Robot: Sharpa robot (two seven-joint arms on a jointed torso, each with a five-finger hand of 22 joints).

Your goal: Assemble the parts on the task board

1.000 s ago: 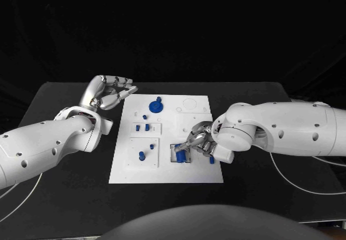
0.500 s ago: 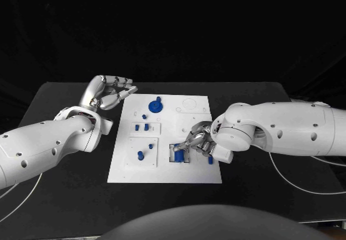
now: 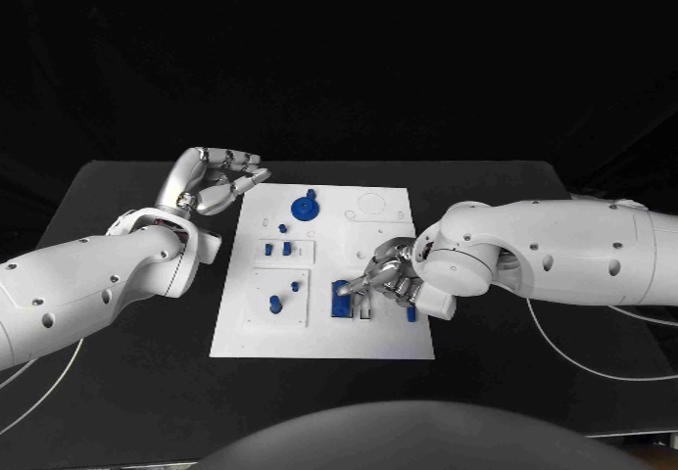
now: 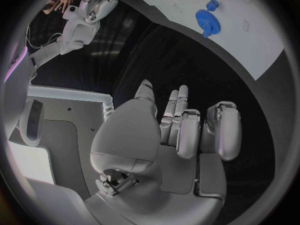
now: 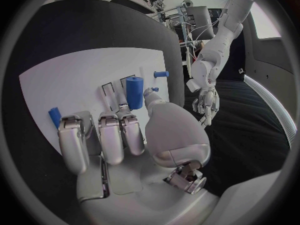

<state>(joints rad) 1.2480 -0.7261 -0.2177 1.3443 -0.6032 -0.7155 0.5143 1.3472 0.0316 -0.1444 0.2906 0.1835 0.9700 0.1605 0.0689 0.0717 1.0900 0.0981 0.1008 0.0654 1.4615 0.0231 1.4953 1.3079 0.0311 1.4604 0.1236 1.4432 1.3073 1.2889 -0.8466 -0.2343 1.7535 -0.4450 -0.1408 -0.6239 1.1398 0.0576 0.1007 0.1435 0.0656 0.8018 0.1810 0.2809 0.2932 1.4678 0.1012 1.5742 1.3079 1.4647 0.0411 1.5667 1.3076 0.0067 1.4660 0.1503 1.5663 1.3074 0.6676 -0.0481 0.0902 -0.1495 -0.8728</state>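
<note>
- While the right hand sits low over the task board, around 4 o'clock from the board's middle, its fingers are curled down by a tall blue block. In the right wrist view that blue block stands upright between thumb and fingers, right up against them, but I honestly can't tell if it's really clamped.
- A smaller blue piece peeks out at the hand's outer side, near the board's right edge.
- The left hand hangs off the board's upper left corner, about 10 o'clock, above the black table. Fingers folded in toward the palm, nothing in them; same in the left wrist view.
- The blue gear lies flat on the board at 12 o'clock; the left wrist view catches it too.
- Little blue pegs stand in the left-hand panels, around 9 to 10 o'clock, with a couple more lower, at 8 o'clock.
</note>
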